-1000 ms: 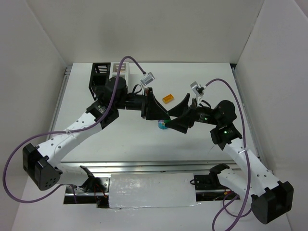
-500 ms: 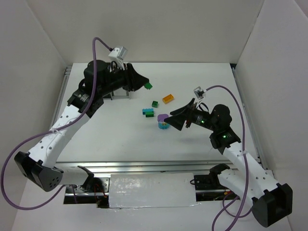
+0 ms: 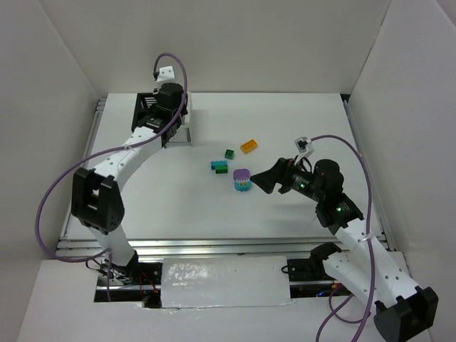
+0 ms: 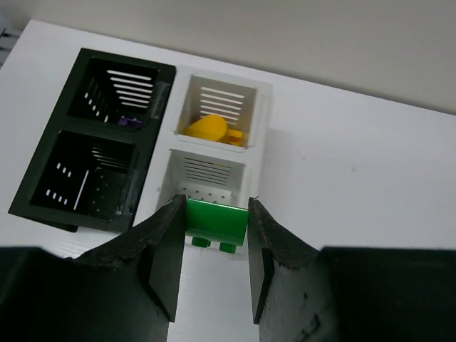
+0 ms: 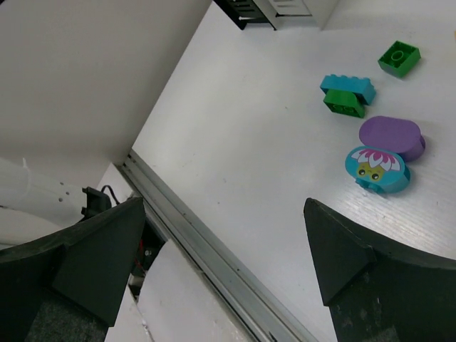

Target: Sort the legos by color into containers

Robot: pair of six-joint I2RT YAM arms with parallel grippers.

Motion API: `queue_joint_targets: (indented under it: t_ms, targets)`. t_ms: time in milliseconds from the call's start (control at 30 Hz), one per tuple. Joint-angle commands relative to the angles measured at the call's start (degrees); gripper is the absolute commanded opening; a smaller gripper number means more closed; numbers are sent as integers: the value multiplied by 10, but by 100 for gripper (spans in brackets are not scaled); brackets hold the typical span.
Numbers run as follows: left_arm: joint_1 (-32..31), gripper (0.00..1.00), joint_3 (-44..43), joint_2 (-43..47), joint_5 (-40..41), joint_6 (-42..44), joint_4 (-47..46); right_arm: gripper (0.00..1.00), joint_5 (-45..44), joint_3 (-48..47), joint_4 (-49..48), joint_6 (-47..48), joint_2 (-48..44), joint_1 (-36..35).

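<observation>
A glossy green brick, its smooth side turned toward the wrist camera, is pinched between the matte black fingers of the left gripper. It is held just above the near rim of the white bin. That bin is moulded in plastic with slatted walls and is divided into two square compartments. In the far one a rounded yellow piece is seen, with a bit of orange at its side. The black bin, of the same slatted build and also in two compartments, is joined to the white bin's left side. A small purple piece is lodged in its far compartment.

Well apart from the bins, loose pieces are scattered on the smooth white table: an orange brick, a small green cube and a teal brick stacked on a green one. A purple oval lies touching a teal oval printed with a flower. The right gripper is shown spread wide beside the two ovals, holding nothing.
</observation>
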State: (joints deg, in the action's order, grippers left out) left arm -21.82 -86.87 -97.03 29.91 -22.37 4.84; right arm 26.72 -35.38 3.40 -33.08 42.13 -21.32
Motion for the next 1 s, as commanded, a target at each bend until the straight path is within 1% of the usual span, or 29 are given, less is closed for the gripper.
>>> queue_joint_targets:
  t_ms: [0, 67, 167, 333, 467, 567, 600, 633, 667, 733, 767, 833, 967]
  targets:
    - [10, 0, -40, -39, 73, 14, -71, 100, -16, -16, 26, 9, -19, 2]
    - [22, 0, -63, -84, 81, 12, -68, 100, -14, -14, 30, 10, -24, 2]
    - [40, 0, -73, -121, 67, 8, -68, 100, -11, -12, 38, 11, -28, 2]
    - [59, 0, -68, -148, 36, 8, -87, 100, 3, -9, 39, 12, -23, 2]
    - [62, 10, -69, -168, 26, 18, -93, 100, 13, -9, 38, 13, -17, 1]
    - [62, 25, -62, -160, 23, 6, -88, 100, 19, -9, 35, 12, -9, 2]
    - [62, 35, -55, -154, 13, 5, -93, 100, 23, -10, 31, 10, -6, 1]
    - [62, 41, -49, -149, 10, 4, -103, 99, 24, -11, 30, 9, -1, 2]
    - [62, 52, -43, -141, 10, 1, -102, 99, 25, -12, 28, 8, 1, 1]
    - [62, 59, -44, -135, 16, -4, -92, 100, 28, -12, 24, 7, 6, 2]
    - [62, 67, -42, -133, 18, -5, -91, 100, 29, -12, 21, 6, 8, 1]
    - [62, 75, -32, -122, 22, -5, -92, 100, 31, -11, 17, 5, 12, 2]
    - [62, 84, -14, -101, 28, -9, -95, 99, 33, -10, 14, 3, 18, 1]
